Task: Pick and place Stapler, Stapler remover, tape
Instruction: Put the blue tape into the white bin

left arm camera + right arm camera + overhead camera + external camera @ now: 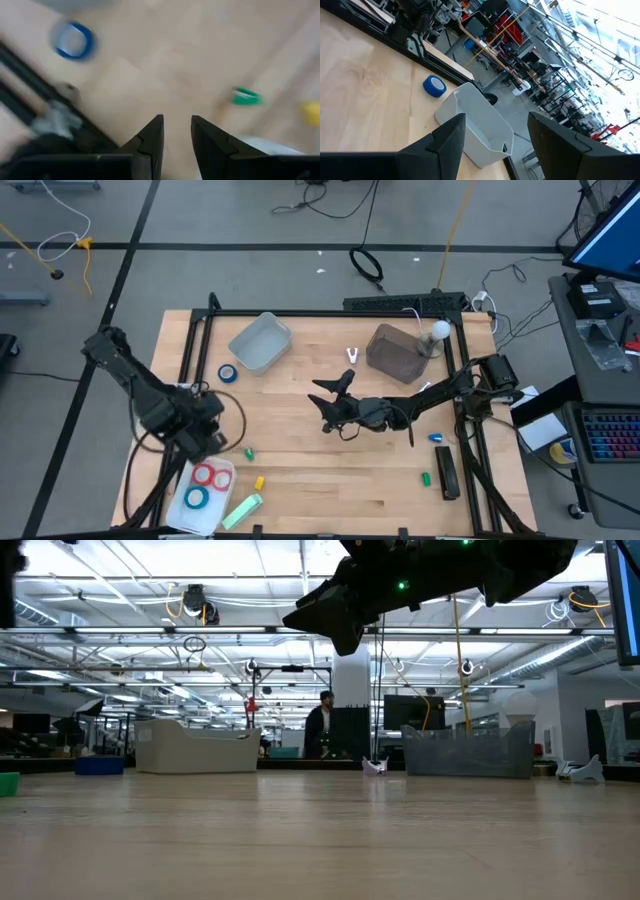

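Note:
A blue tape roll point(228, 373) lies flat on the table near a white bin point(260, 342); it also shows in the left wrist view point(73, 40) and the right wrist view point(435, 86). Two red tape rolls point(210, 475) and a pale blue one point(197, 498) lie in a white tray point(178, 515) at the near left. A small white stapler remover point(352, 357) sits mid-table, and a black stapler point(447, 472) lies near the right. My left gripper point(177, 131) hangs over the table beside the tray, narrowly open and empty. My right gripper point(495, 135) hovers mid-table, half open and empty.
A brownish bin point(398, 352) stands at the far right. Small green point(248, 452), yellow point(259, 482) and light green point(243, 510) pieces lie by the tray. A green piece point(425, 478) and a blue one point(437, 438) lie near the stapler. A black frame point(330, 313) borders the table.

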### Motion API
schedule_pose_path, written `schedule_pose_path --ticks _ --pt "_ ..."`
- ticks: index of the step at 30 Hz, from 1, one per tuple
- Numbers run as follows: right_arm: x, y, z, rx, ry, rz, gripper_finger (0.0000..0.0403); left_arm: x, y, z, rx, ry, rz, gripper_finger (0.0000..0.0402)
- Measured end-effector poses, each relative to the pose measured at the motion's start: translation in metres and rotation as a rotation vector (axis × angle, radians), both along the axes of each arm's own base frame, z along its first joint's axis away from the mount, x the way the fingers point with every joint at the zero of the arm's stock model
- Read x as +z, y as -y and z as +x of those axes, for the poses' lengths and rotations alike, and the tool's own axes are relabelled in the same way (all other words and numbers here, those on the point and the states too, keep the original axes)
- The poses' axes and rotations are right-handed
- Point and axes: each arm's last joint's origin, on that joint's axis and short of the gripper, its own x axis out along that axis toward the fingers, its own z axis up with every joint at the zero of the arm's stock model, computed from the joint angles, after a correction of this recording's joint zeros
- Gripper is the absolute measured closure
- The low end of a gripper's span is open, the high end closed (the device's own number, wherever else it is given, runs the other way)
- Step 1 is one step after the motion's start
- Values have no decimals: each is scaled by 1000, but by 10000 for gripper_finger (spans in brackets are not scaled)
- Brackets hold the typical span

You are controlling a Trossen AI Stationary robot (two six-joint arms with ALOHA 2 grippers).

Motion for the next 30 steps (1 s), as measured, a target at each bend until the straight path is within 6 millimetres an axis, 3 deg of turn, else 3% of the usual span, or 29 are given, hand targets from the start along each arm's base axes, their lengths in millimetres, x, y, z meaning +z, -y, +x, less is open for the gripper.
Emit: schedule_pose_path --ticks 6,14,18,24,30 --pt "1 0 0 -3 0 -11 195 1 -36 20 -75 -64 166 305" --pt "0 0 0 -4 -2 -11 195 1 -89 34 -1 -182 173 305" --pt "0 0 0 -4 -2 -11 195 -1 -107 34 21 -141 159 305" --pt "0 1 0 -4 -11 -14 195 -21 -129 23 67 -55 103 305" --pt "0 1 0 -5 -9 -13 195 -50 -150 13 164 -82 46 305"
